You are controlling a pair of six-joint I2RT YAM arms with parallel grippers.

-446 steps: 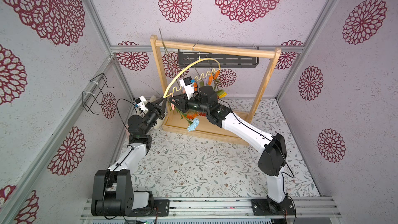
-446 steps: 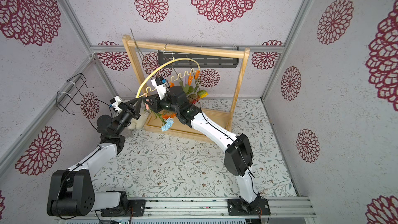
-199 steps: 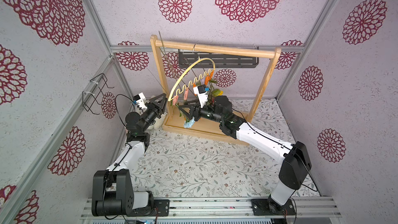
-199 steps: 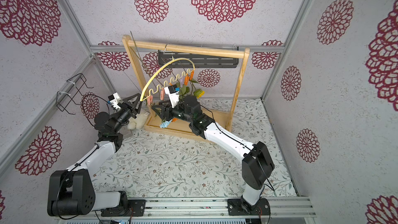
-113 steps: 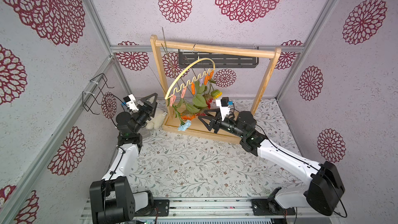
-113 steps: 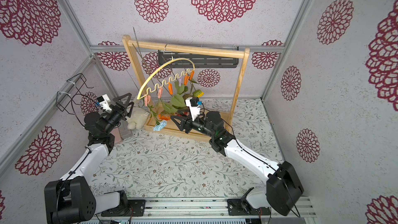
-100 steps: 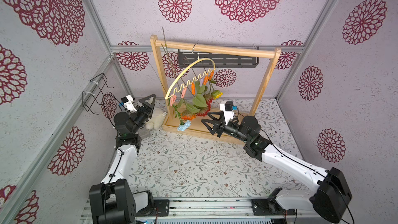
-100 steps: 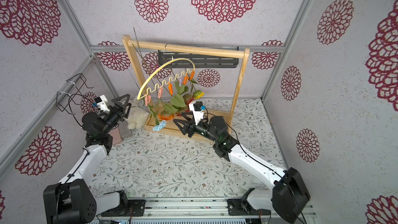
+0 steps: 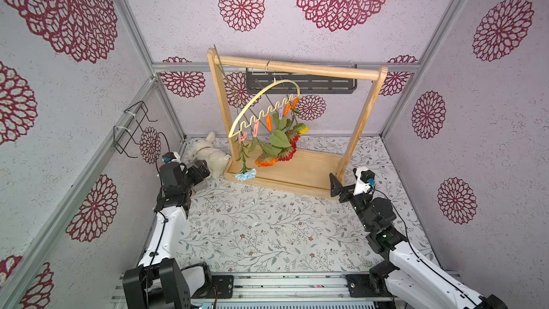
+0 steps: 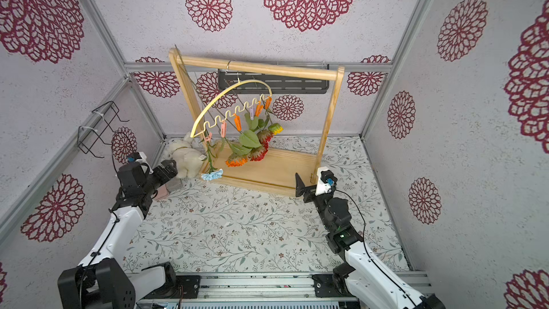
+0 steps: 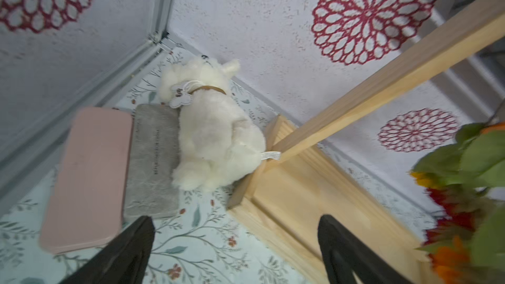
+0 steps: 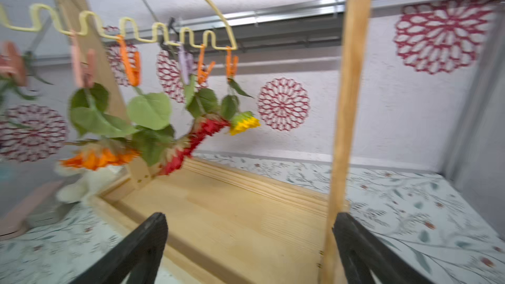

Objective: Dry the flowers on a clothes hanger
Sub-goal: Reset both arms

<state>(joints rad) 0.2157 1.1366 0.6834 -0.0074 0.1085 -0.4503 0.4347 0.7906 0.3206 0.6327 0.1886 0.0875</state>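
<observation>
While both arms draw back above the floral surface [image 9: 252, 233], the clothes hanger [image 9: 252, 102] hangs by its hook from the top bar of the wooden rack [image 9: 312, 68]. It's at the centre of the frame in both top views, tilted with its left end lower. The flowers [image 9: 279, 141] dangle heads-down from its clothespins [image 9: 269, 121]. Yellow, two red and orange are bunched together, and the light blue one [image 9: 246, 174] hangs apart at the lower left end, down by the rack's base. At middle left, beside a white plush toy [image 9: 208, 156], the left claw [image 9: 199, 172] is released, fingers spread, holding nothing. The right claw [image 9: 338, 190], at lower right by the rack's right post, gapes wide too, and it's empty.
</observation>
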